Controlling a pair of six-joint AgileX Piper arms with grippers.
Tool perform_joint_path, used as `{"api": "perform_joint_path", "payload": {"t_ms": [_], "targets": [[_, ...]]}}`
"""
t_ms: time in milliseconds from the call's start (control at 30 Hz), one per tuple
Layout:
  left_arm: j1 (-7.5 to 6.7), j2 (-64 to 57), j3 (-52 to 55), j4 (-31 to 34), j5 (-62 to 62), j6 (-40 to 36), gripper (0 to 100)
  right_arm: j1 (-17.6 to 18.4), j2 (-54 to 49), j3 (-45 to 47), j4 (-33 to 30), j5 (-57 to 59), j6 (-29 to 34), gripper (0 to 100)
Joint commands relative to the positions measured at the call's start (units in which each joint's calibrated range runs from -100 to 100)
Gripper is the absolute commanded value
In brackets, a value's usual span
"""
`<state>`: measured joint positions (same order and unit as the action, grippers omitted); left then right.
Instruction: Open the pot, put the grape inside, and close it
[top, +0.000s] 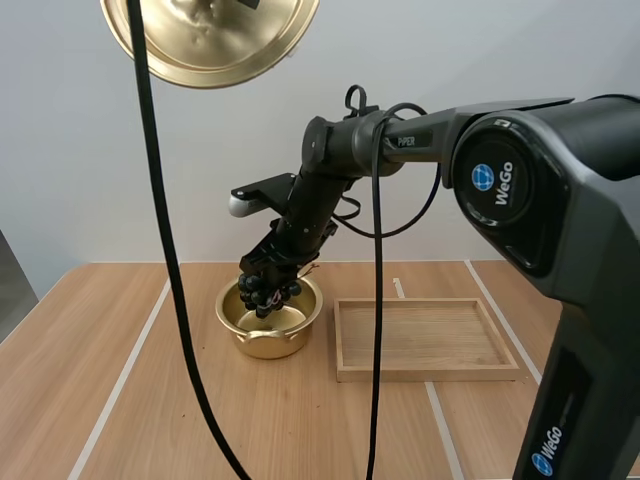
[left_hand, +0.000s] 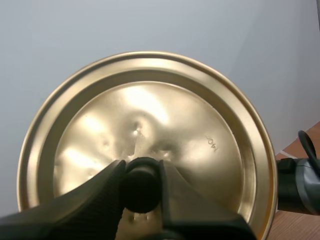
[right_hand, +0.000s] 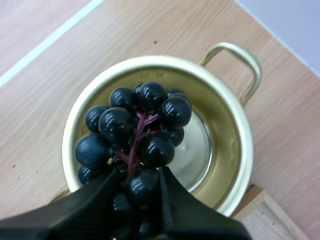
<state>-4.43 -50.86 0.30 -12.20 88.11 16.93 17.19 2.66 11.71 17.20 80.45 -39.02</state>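
Left gripper: our left gripper (left_hand: 142, 169) is clamped on the lid's black knob (left_hand: 142, 192).
Lid: we hold the gold lid (left_hand: 200, 135) high in the air, well above the table (top: 130, 400).
Right gripper: our right gripper (right_hand: 137, 176) pinches the bunch of grapes (right_hand: 135, 125) between its tips.
Grapes: the dark bunch hangs in the mouth of the pot (right_hand: 236, 150); we cannot tell whether it touches the bottom.
Pot: uncovered, it stands on the table just beside the wooden tray (top: 430, 372).

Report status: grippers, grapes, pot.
Left gripper shut on black knob of round gold metal lid, held high. Right gripper shut on dark grape bunch, over open gold pot. Wooden tray beside pot, not obstructing.
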Motion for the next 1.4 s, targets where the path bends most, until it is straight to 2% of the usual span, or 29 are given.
{"api": "perform_joint_path", "payload": {"t_ms": [0, 500, 1367], "targets": [[-0.24, -0.28, -0.39, -0.42, -0.70, -0.73, 0, 0.06, 1.29, -2.27, 0.02, -0.21, -0.25, 0], [-0.24, -0.28, -0.39, -0.42, -0.70, -0.73, 0, 0.06, 10.63, -3.04, 0.48, 0.11, -0.25, 0], [-0.24, -0.28, -0.39, -0.42, -0.70, -0.73, 0, 0.06, 15.07, -3.04, -0.35, 5.44, 1.17, 0]]}}
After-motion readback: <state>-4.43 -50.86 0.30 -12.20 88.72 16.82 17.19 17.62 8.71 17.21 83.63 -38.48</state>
